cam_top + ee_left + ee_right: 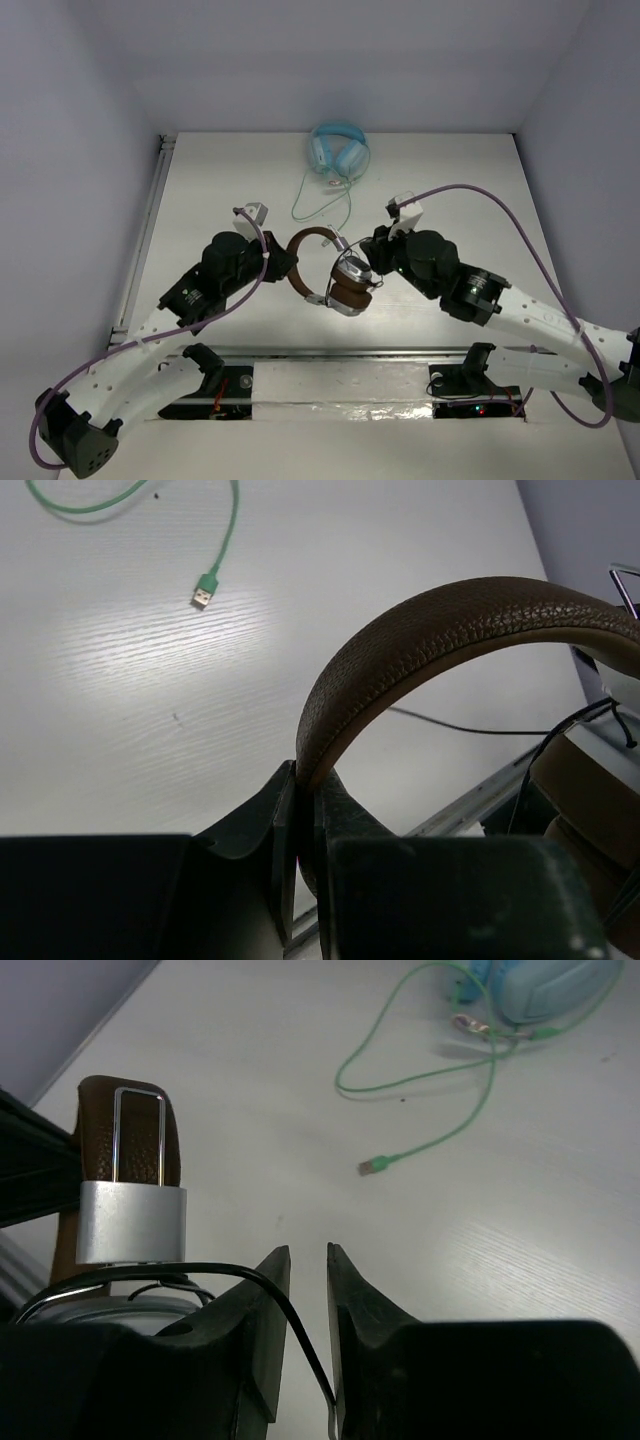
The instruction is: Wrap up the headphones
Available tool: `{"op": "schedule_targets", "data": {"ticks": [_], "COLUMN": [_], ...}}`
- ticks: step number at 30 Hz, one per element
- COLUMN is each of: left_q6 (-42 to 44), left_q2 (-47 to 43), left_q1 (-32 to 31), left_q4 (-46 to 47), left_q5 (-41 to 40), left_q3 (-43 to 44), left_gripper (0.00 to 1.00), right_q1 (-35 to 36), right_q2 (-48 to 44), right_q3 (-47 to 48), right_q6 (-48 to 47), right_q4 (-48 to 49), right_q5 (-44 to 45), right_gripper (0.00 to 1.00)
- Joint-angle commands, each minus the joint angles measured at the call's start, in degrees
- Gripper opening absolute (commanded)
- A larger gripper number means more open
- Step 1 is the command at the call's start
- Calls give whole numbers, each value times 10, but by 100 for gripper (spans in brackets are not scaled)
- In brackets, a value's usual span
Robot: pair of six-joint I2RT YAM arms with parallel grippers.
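Mid-table, near the front edge: the headphones (pixel 335 270) hang between the two arms, off the table (pixel 450 200), with the headband arching up and left and the earcups (pixel 350 285) stacked low and right.

Left gripper (pixel 300 780) – jaws pressed together on the middle of the brown headband (pixel 450 620), which is clamped edge-on. It serves as the anchor.

Right gripper (pixel 308 1260) – just beside the earcups and the silver yoke (pixel 130 1222). The jaws stand slightly parted, with bare table showing through the slit. The thin dark cable (pixel 230 1272) arcs over the earcup and drops into that gap. It reads as lying loosely there, not pinched.

Progress, as a judgement: lift and brace are done. No coils show around the headband in any view. One pass of cable crosses above the earcup, but whether it counts as a full turn I cannot tell. A dark strand also runs across the table beyond the headband in the left wrist view, so slack is left to take up. Most of the winding, and securing the free end, looks not yet done.

At the back lie the light blue headphones (pixel 338 150) and their green cable (pixel 320 205), well apart from the work.
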Motion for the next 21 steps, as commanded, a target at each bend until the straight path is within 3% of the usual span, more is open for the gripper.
{"op": "schedule_targets", "data": {"ticks": [1,12,21], "left_q6": [-15,-58,-90], "left_q2": [-16,-21,-10], "left_q1": [13,40,51], "left_q4": [80,120,165], "left_q5": [76,100,98], "left_q3": [31,61,93], "left_gripper": [0,0,0], "right_q1": [-14,-37,-43], "right_q2": [-14,13,37], "right_q3": [-42,-179,-211], "right_q6": [18,48,63], "right_q4": [123,353,419], "right_q5": [-106,-155,-181], "right_gripper": [28,34,34]}}
